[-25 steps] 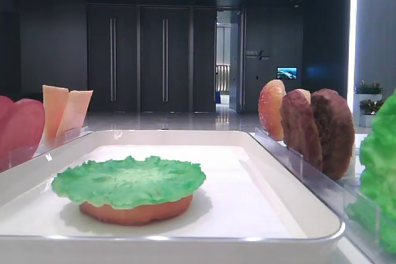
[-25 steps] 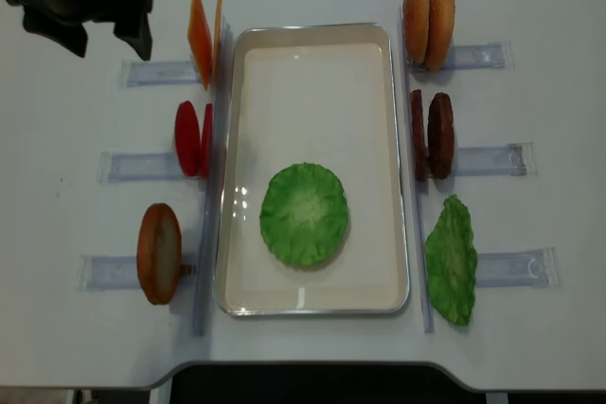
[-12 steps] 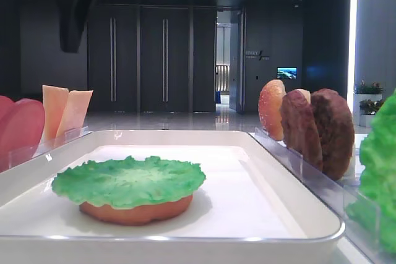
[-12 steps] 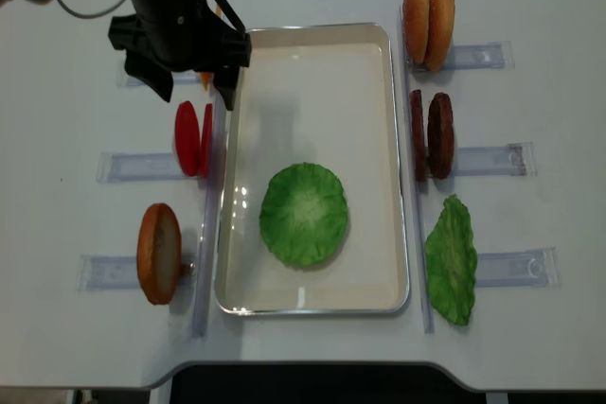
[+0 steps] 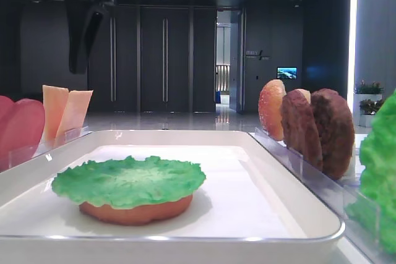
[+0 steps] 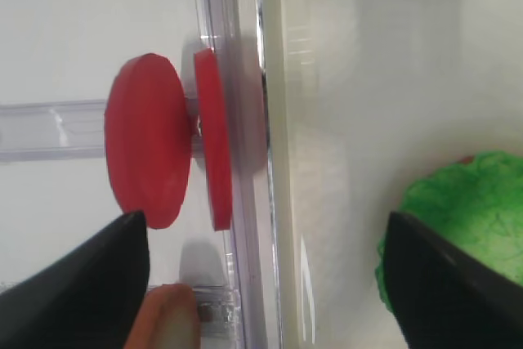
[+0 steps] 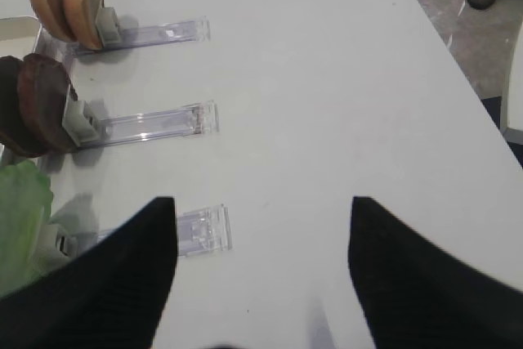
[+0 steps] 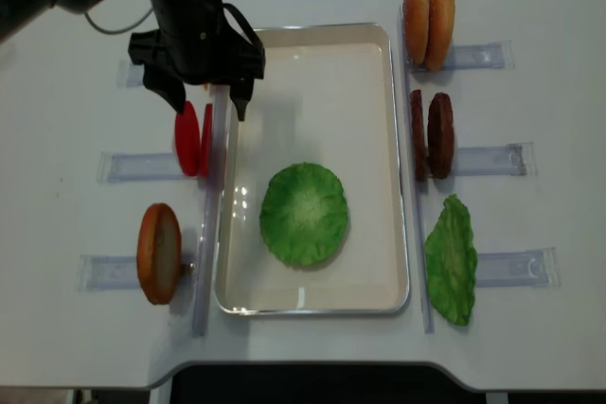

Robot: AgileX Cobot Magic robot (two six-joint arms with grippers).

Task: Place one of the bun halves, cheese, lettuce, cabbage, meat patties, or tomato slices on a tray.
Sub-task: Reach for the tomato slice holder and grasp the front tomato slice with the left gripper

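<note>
- The tray (image 8: 388, 139) holds a lettuce leaf (image 8: 304, 214) lying on a bun half (image 5: 136, 209).
- The left gripper (image 8: 204, 92), jaws wide and empty, hangs above the tomato slices (image 8: 192, 138) standing in their rack just beside the tray's left rim.
- Next move, likely: descend and close on one slice; the neighbouring slice and rim crowd it.
- The right gripper (image 7: 257, 234) is open and empty, off to the right, away from the food.

Even overhead light floods the white bench (image 8: 530, 7), and soft shadows sit close under each item. Glare streaks the glossy rim of the tray (image 8: 227, 198) and its inner floor. The low exterior view looks into a dim, dark hall with a bright strip at its right edge. Both wrist views are soft, their near dark fingers (image 6: 78, 284) blurred.
</note>
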